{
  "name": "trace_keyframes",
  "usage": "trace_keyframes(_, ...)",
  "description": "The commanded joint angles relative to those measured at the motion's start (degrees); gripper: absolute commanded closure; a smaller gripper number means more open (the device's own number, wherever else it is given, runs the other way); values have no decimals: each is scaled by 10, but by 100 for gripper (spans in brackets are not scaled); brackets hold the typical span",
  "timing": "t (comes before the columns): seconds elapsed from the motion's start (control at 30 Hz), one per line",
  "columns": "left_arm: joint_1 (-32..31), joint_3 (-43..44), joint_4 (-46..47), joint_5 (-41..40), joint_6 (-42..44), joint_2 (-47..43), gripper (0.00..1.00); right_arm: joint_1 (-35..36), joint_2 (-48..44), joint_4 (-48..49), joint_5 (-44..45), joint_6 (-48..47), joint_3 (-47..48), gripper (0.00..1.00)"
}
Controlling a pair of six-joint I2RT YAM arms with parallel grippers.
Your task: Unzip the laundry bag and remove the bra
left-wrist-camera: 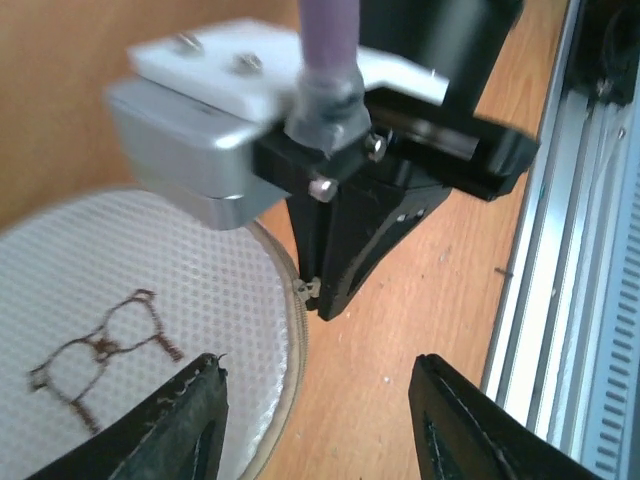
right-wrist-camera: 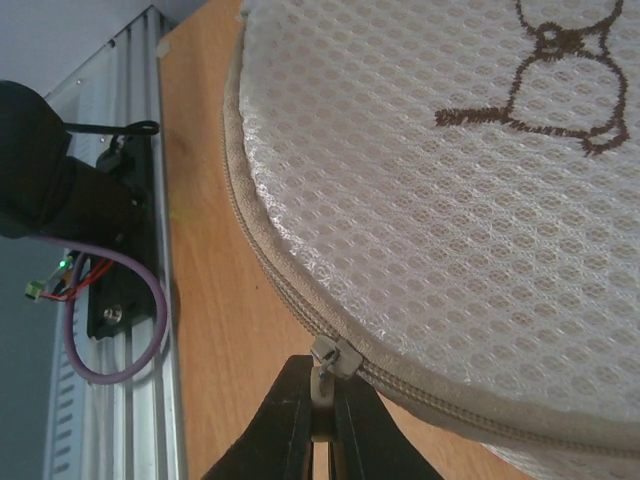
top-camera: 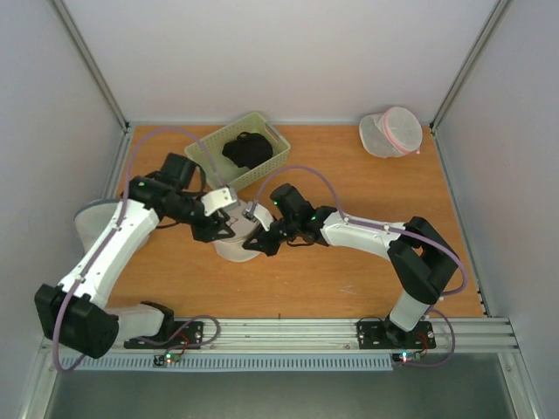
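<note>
Though zipped, round cream laundry bag (right-wrist-camera: 420,220).

The round cream-white mesh laundry bag (top-camera: 229,251) is standing upright on the counter (top-camera: 349,262), just on the near side of the green basket (top-camera: 258,172). A brown outline figure is stitched on its top face. The beige rim zip is seen closed either side of the metal zip pull (right-wrist-camera: 335,355).

No words or numbers can be read; the laundry bag (right-wrist-camera: 430,230) bears only a brown stitched figure (right-wrist-camera: 548,70).
</note>
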Motion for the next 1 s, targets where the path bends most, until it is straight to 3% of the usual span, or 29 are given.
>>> trace_keyframes(0.0,-60,-14,17,-90,44,34,50,-2,6,19,-31,10,20,99)
trace_keyframes(0.13,-78,-18,-4,-83,110,54,45,-2,9,17,-24,11,23,99)
trace_keyframes(0.27,-95,-40,27,-130,113,69,52,-2,10,16,-26,10,25,99)
trace_keyframes(0.37,-98,-54,50,-156,118,74,64,-2,9,14,-25,9,28,99)
trace_keyframes(0.53,-98,-70,90,-190,112,79,65,-2,6,14,-29,4,27,99)
trace_keyframes(0.63,-98,-76,112,-209,105,82,75,-2,5,14,-30,4,27,99)
trace_keyframes(0.97,-93,-82,148,-256,97,88,81,-2,0,9,-33,-2,27,99)
